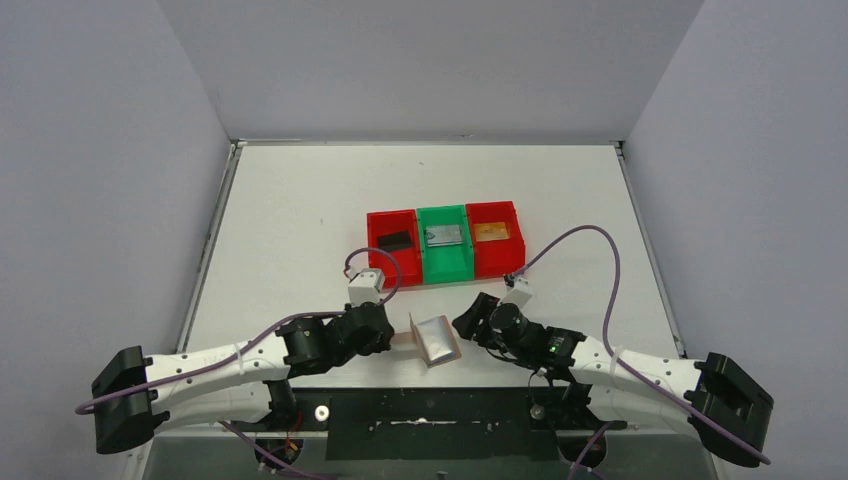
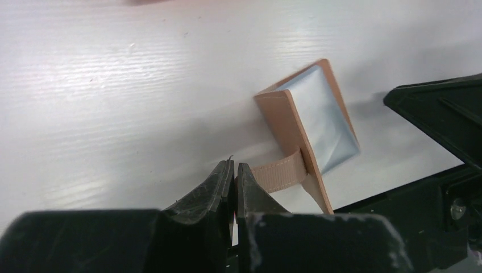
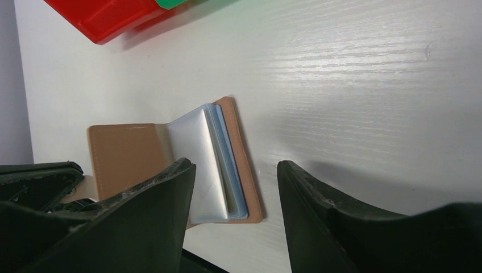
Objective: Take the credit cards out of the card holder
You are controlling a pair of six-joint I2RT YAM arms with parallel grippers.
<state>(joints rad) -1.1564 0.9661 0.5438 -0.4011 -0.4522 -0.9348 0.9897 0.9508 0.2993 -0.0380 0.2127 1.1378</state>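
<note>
The tan-brown leather bifold card holder [image 1: 436, 340] lies open at the table's near edge, between both grippers. The left gripper [image 2: 235, 169] has its fingers pressed together beside the holder's strap tab [image 2: 281, 170], perhaps pinching it. The right gripper [image 3: 234, 165] has its fingers apart above the holder's grey-blue pockets. Only the top view shows the thin credit cards [image 1: 443, 236], which lie in the far red and green plastic bins [image 1: 446, 268].

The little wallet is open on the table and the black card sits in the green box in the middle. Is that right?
Not quite. The top external view shows the black card in the left red box; the green box holds a silver-grey card. The wallet is open on the table.
</note>
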